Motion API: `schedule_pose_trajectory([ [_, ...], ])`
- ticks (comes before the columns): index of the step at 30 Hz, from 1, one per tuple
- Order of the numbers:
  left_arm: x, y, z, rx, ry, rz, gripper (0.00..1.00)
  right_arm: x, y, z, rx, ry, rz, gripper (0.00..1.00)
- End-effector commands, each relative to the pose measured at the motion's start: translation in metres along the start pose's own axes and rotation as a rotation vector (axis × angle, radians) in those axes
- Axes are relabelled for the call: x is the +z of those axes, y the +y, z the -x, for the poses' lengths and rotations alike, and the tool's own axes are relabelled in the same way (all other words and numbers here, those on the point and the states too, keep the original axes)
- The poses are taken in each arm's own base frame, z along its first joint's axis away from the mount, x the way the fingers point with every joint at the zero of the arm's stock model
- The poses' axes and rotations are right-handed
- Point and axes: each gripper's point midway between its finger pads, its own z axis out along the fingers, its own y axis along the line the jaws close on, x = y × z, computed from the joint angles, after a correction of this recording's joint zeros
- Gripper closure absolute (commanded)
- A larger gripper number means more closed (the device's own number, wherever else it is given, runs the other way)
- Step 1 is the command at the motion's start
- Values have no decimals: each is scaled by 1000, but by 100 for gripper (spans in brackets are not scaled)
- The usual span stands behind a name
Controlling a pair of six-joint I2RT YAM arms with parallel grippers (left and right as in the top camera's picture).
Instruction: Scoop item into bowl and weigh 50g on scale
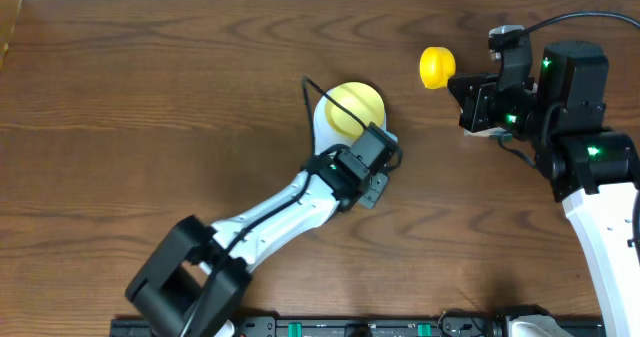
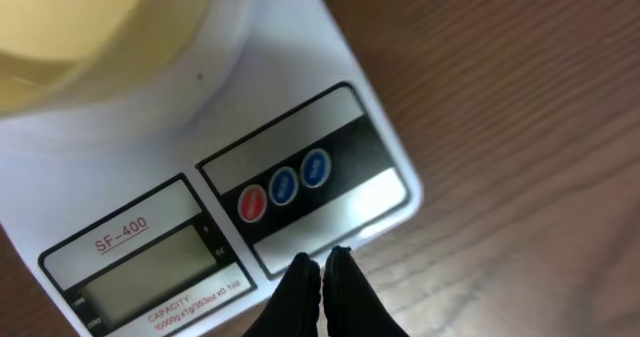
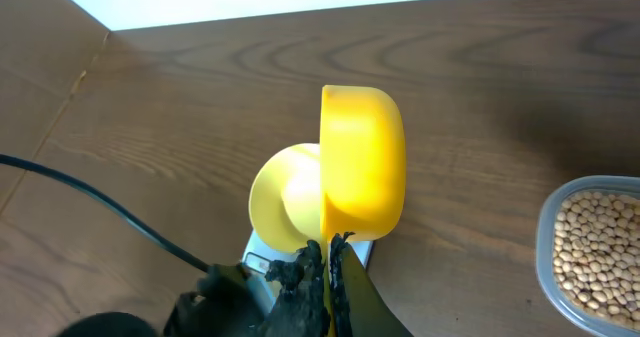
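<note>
The pale yellow bowl [image 1: 357, 107] stands on the white scale [image 1: 323, 127]. In the left wrist view the bowl [image 2: 80, 27] is at the top left, and the scale [image 2: 330, 77] shows a display with no readable digits and its round buttons. My left gripper [image 2: 322, 262] is shut and empty at the scale's front edge [image 1: 370, 162]. My right gripper [image 3: 328, 247] is shut on the handle of a bright yellow scoop [image 3: 365, 162], held on its side above the table [image 1: 436, 67]. The tan beans [image 3: 595, 242] lie in a clear container at the right.
The clear container [image 3: 548, 232] of beans is mostly hidden under my right arm in the overhead view. A black cable [image 3: 90, 202] runs along my left arm. The bowl [image 3: 285, 197] and scale [image 3: 262, 252] show behind the scoop. The wooden table [image 1: 150, 97] stretches to the left.
</note>
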Motion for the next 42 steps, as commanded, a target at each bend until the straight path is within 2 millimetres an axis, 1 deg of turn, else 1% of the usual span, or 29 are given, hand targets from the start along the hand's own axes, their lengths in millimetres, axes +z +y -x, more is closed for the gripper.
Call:
schedule_pose_trajectory([
  [1, 4, 18, -2, 27, -4, 98, 92, -5, 1, 8, -26, -21, -8, 99],
  [3, 5, 24, 1, 27, -15, 135, 93, -5, 1, 8, -26, -21, -8, 99],
  [5, 9, 28, 0, 28, -14, 161, 92, -5, 1, 8, -26, -21, -8, 99],
  [9, 20, 28, -6, 47, 14, 165, 93, -5, 0, 8, -26, -22, -12, 99],
  [24, 20, 28, -5, 46, 8, 165, 93, -5, -2, 8, -25, -21, -23, 99],
  [31, 21, 26, 6, 39, -38, 156, 93, -5, -2, 8, -25, -22, -23, 99],
  [39, 21, 35, 4, 25, -24, 167, 92, -5, -2, 9, -26, -25, -23, 99],
  [42, 21, 35, 4, 24, -24, 167, 92, -5, -2, 9, -27, -26, -22, 99],
])
